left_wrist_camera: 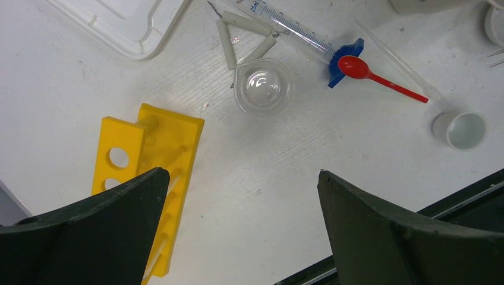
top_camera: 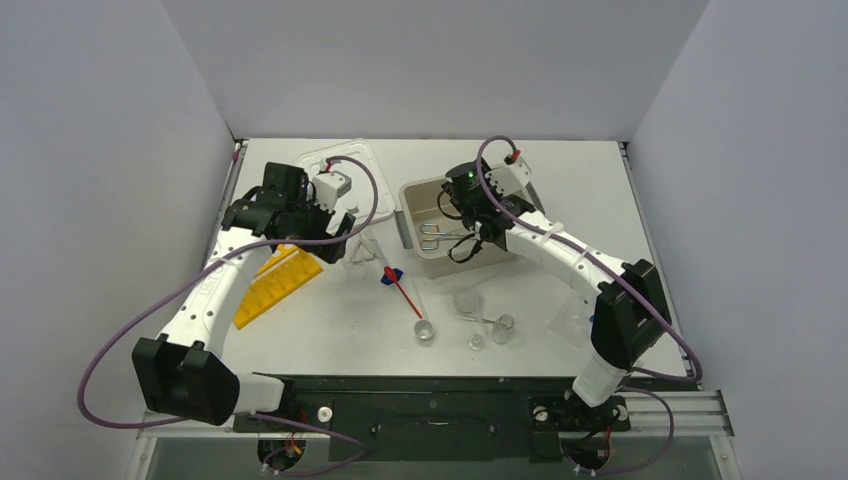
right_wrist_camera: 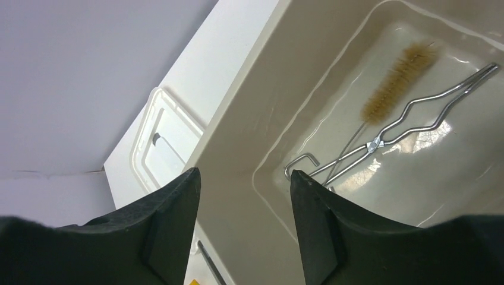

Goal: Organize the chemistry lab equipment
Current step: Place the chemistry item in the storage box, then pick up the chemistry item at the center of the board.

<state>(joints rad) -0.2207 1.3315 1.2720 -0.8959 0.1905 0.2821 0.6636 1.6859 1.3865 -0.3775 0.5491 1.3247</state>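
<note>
Nearest the arm bases, a few small clear beakers (top_camera: 503, 328) stand on the white surface (top_camera: 340, 330), with a small white cup (left_wrist_camera: 463, 130) just left of them. The handle tip of a red spatula (left_wrist_camera: 380, 77) lies near the cup, and the spatula runs away to a blue cap (left_wrist_camera: 345, 59) that its bowl overlaps. To the left lies the yellow tube rack (left_wrist_camera: 172, 142), flat and slanted, and partly under one finger in the left wrist view. The left hand (left_wrist_camera: 241, 175) hangs over the bare surface beside it, its fingers spread wide with nothing between them. Beyond it sits a round glass dish (left_wrist_camera: 263, 88), touching a triangle of pale rods (left_wrist_camera: 243, 41), and a clear syringe (left_wrist_camera: 297, 32) runs from there to the blue cap. On the right, the right hand (right_wrist_camera: 242, 173) hovers over the inside of the beige tub (right_wrist_camera: 238, 154), fingers parted and holding nothing. Inside the tub, the metal tongs (right_wrist_camera: 410, 119) lie on the bottom with the brush (right_wrist_camera: 395, 83) alongside, touching them. Farthest back, the white lid (right_wrist_camera: 178, 127) rests flat on the surface, left of the tub.
</note>
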